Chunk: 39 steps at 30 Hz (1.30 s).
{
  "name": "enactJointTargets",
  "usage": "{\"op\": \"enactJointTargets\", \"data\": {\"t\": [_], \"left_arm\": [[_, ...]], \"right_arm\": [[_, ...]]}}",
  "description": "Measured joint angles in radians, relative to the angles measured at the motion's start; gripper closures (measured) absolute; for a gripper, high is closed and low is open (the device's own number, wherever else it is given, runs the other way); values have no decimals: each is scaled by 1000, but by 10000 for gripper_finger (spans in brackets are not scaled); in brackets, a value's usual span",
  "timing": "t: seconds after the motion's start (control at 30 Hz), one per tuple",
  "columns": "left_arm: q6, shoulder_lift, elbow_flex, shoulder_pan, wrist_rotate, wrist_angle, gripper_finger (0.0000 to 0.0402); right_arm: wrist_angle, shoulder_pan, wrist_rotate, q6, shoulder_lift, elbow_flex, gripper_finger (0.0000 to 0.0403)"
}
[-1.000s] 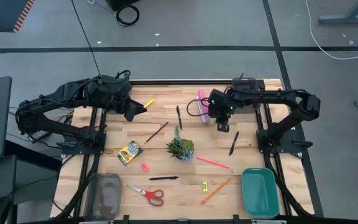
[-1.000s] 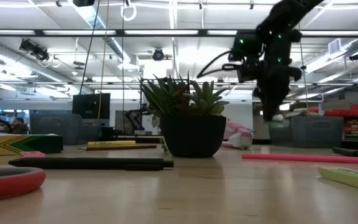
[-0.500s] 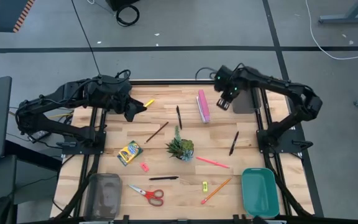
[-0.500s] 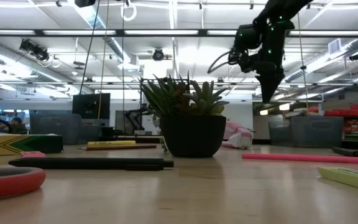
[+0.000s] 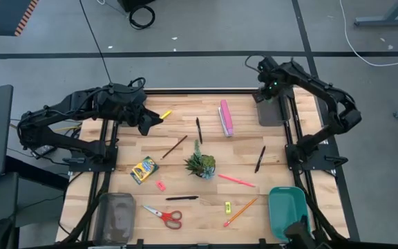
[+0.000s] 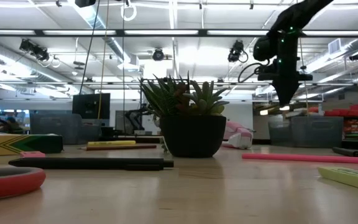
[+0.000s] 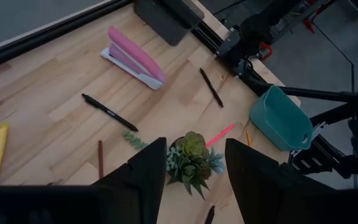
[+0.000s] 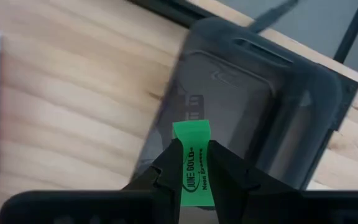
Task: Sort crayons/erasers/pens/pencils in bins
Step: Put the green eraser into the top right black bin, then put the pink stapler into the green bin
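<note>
Within the last second the right gripper (image 8: 194,167), clamped on a green eraser (image 8: 193,163), had swung from beside the pink stapler (image 5: 225,117) to above the dark grey bin (image 5: 271,111), so a drop looked close. The left gripper (image 7: 192,163) hovered open at the table's left. On the tabletop (image 5: 185,124) lay two erasers, three pens, one crayon box (image 5: 144,169); four bins.

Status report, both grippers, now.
Right gripper shut on small green eraser, above dark grey bin. Left gripper open, empty, at table's left. Nothing in the way.
</note>
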Motion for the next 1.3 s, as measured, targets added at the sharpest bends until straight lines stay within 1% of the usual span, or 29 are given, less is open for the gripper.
{"op": "enactJointTargets", "data": {"t": [0.13,0.27,0.37,0.57,0.67,0.83,0.93,1.0,1.07,1.17,1.3], "left_arm": [[0,0,0,0,0,0,230],[-5,0,0,0,-1,1,228],[-11,0,0,0,-1,1,230],[-11,0,0,0,0,2,229],[-11,0,0,0,0,2,229],[-11,0,0,0,0,2,229],[-11,0,0,0,0,1,229],[-5,0,0,0,0,1,228],[-1,0,0,0,0,1,228],[0,0,0,0,0,1,229],[15,0,0,0,-1,1,228]], "right_arm": [[-7,-39,0,19,0,0,329],[-7,-41,0,17,0,0,323],[-3,-40,0,23,0,0,299],[-3,-41,3,43,0,0,230],[-3,-39,5,58,0,0,203],[-15,-39,-6,92,0,0,184],[-14,-35,-76,99,0,0,182],[-14,-15,-127,111,0,0,182],[-10,24,-156,123,0,0,182],[9,106,-159,126,0,0,182],[59,234,-159,197,0,0,182]]}}
